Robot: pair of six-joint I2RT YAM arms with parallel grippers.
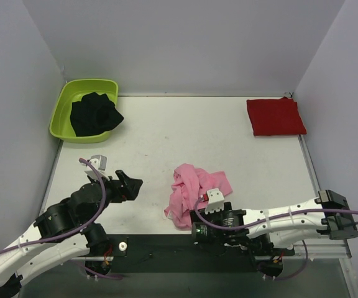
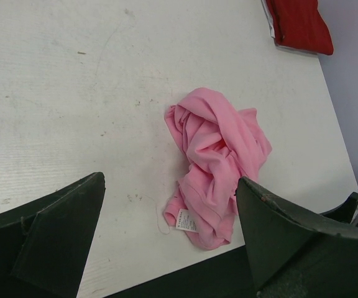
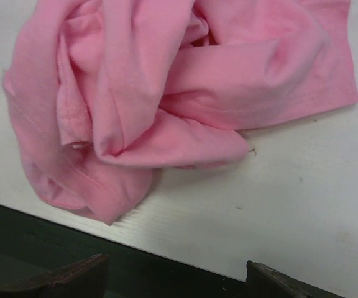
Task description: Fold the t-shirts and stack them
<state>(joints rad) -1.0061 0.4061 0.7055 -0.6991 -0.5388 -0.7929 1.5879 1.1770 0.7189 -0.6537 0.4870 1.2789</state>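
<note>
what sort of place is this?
Probably a lab robot cell: plain walls box in a white table, left arm and right arm at its edge, staged pink t-shirt and green tub.

Soft matt cloth seen in the pink t-shirt point(image 1: 194, 189), like cloth in the red t-shirt point(image 1: 275, 116), lime tub point(image 1: 64, 102) moulded in smooth plastic, table point(image 1: 185, 130) finished matt white, finely ribbed.

No legible text anywhere; white tag point(image 2: 186, 220) on the pink t-shirt point(image 2: 219, 155) carries print too small to read
</note>
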